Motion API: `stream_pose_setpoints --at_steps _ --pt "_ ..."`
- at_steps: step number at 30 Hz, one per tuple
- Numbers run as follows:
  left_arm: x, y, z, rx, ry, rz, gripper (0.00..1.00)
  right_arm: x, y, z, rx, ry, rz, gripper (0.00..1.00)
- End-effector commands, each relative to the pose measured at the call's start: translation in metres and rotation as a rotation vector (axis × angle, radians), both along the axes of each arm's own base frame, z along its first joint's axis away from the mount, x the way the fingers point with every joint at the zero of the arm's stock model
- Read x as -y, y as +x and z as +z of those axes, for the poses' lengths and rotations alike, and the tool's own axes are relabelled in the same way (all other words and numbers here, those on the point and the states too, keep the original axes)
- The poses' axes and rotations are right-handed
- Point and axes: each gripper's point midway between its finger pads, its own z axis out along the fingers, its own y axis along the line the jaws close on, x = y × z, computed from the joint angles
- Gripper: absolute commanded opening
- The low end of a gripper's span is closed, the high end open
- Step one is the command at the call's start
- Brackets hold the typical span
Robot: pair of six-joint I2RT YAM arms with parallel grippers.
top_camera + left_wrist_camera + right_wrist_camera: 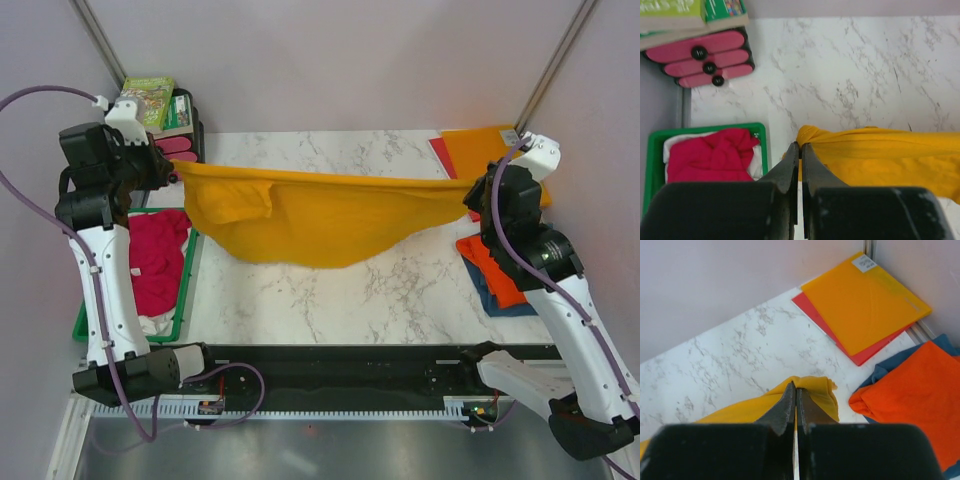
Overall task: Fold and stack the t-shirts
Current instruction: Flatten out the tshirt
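Note:
A golden-orange t-shirt (320, 220) hangs stretched above the marble table between both arms, its lower edge sagging toward the table. My left gripper (800, 146) is shut on its left corner (810, 134), and my right gripper (795, 386) is shut on its right corner (815, 385). A folded red-orange t-shirt (492, 268) lies on a blue one (500, 303) at the table's right edge; both show in the right wrist view, red-orange (915, 400) over blue (890, 367). Magenta-pink t-shirts (155, 255) lie crumpled in the green bin.
The green bin (187, 290) stands on the table's left edge. Flat orange (865, 300) and red (820, 315) stiff sheets lie at the back right corner. A black rack with pink items (705, 52) and books (150, 98) sits at the back left.

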Motion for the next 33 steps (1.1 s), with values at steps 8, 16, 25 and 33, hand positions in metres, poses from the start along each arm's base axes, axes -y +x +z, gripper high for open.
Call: stream_pose_setpoints --at_steps 8,16,25,33 --pt "0.004 -0.087 0.065 0.244 0.091 0.073 0.02 0.028 -0.059 0.017 0.056 -0.034 0.013 0.00" --pt "0.018 -0.152 0.120 0.406 0.148 0.114 0.02 0.041 -0.092 0.053 0.118 -0.052 0.025 0.00" --pt "0.009 -0.147 0.107 0.354 0.159 0.148 0.02 0.028 -0.072 0.029 0.080 -0.007 0.033 0.00" --pt "-0.008 -0.086 0.036 0.193 0.085 0.147 0.02 0.012 -0.033 -0.049 -0.044 -0.002 0.013 0.00"
